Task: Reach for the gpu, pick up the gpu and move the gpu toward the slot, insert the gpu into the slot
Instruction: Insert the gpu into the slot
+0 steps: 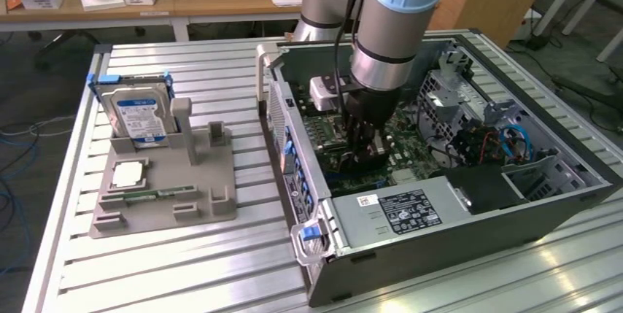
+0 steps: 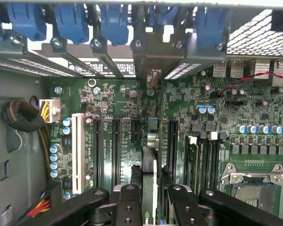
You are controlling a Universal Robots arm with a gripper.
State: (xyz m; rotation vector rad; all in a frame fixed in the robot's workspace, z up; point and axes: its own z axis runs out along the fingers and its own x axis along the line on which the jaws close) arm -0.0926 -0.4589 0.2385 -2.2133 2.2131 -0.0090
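My gripper (image 1: pixel 364 154) is down inside the open computer case (image 1: pixel 419 247), over the green motherboard (image 1: pixel 336 138). It is shut on the gpu (image 2: pixel 150 169), a thin dark card seen edge-on between the two black fingers (image 2: pixel 128 203). The card stands upright and runs from the fingers toward the case's rear wall, where its silver bracket end (image 2: pixel 153 77) meets the row of metal slot covers. It stands in line with a black slot (image 2: pixel 151 126) on the board, between neighbouring long black slots (image 2: pixel 116 150). I cannot tell whether its lower edge is seated.
Blue latches (image 2: pixel 114 21) line the rear wall. A white slot (image 2: pixel 77 153) and the processor socket (image 2: pixel 251 188) flank the card. Outside the case, a grey fixture (image 1: pixel 195 207) holds a blue-labelled hard drive (image 1: pixel 139 114), a processor chip (image 1: pixel 130 174) and a green memory stick (image 1: pixel 156 195).
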